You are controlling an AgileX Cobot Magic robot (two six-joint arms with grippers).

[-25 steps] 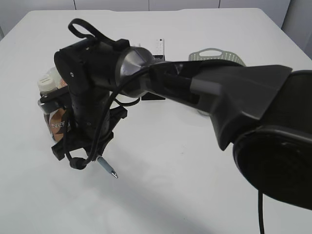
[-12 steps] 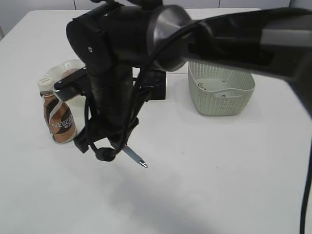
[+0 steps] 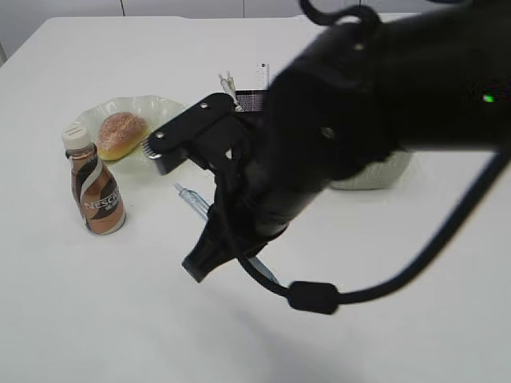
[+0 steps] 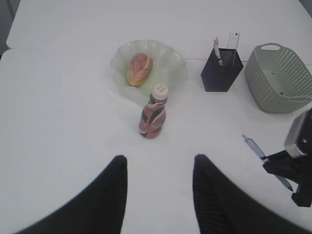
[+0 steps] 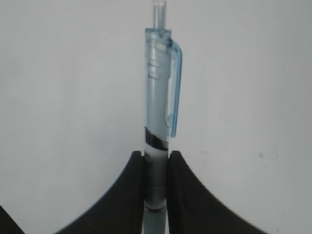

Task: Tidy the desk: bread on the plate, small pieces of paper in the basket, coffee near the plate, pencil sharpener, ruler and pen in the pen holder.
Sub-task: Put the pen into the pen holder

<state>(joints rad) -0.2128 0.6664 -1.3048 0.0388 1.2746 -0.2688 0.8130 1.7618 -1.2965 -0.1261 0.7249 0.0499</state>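
My right gripper (image 5: 156, 165) is shut on a clear light-blue pen (image 5: 158, 97) and holds it slanted above the table, in front of the plate. The pen also shows in the exterior view (image 3: 190, 199) and in the left wrist view (image 4: 258, 152). The right arm (image 3: 343, 136) fills the middle of the exterior view. The bread (image 3: 120, 132) lies on the pale green plate (image 3: 160, 105). The coffee bottle (image 3: 96, 191) stands upright just in front of the plate. The black pen holder (image 4: 222, 75) holds a white ruler (image 4: 235, 41). The green basket (image 4: 278, 78) stands to its right. My left gripper (image 4: 158, 168) is open and empty.
The right arm hides most of the pen holder (image 3: 249, 99) and of the basket (image 3: 383, 171) in the exterior view. A thin pale item (image 4: 217, 51) also stands in the pen holder. White tabletop surrounds everything.
The right arm has swung right and nearer the camera with the pen in its grip, away from the coffee bottle. The plate and bread have come into view.
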